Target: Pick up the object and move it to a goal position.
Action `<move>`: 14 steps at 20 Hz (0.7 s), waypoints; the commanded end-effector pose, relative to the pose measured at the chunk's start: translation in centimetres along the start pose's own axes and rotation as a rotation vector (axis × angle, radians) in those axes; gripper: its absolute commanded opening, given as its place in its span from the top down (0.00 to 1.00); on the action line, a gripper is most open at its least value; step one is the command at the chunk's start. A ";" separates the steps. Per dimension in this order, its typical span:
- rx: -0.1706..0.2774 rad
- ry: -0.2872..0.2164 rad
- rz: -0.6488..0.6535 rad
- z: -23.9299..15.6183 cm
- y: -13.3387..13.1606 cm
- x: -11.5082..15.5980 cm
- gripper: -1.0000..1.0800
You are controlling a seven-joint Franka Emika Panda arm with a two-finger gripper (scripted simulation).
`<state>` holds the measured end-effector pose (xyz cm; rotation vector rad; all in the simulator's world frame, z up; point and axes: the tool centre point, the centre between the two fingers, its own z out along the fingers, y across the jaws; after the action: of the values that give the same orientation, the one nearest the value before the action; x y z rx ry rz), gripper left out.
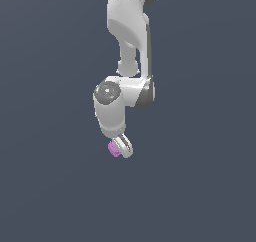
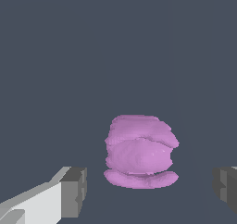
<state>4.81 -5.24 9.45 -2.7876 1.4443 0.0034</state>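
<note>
The object point(image 2: 140, 152) is seen centred between the pads point(image 2: 74, 191) of the wide-open gripper point(image 2: 150, 190), untouched, nothing being held.

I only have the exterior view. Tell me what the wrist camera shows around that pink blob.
Observer: In the wrist view the pink blob sits between the two fingertips, with a clear gap on each side.
Operator: Confirm whether the gripper has it.
Observer: Not gripped. The gripper is open; neither pad touches the blob.
Operator: Describe its shape; here it is just a speck by the gripper.
Observer: It is lumpy, stacked in roughly three bulging layers with a flatter lip at its base.
</note>
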 end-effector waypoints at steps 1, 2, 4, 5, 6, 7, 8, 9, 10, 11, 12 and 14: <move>0.000 0.002 0.023 0.2 0.0 0.2 0.04; -0.001 0.002 0.028 0.2 0.0 0.2 0.04; -0.001 0.003 0.034 0.3 -0.1 0.3 0.04; -0.001 0.003 0.034 0.3 -0.1 0.3 0.04; -0.001 0.002 0.030 0.3 0.0 0.2 0.04; -0.001 0.002 0.030 0.3 0.0 0.2 0.04; -0.001 0.002 0.030 0.4 0.0 0.2 0.04; -0.001 0.002 0.030 0.6 0.0 0.2 0.04; -0.001 0.002 0.030 0.9 0.0 0.2 0.04; -0.001 0.002 0.031 1.3 0.0 0.2 0.04; -0.001 0.002 0.031 1.8 0.0 0.2 0.04; -0.001 0.003 0.033 2.9 0.0 0.2 0.04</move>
<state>4.98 -5.42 7.42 -2.7654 1.4890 -0.0016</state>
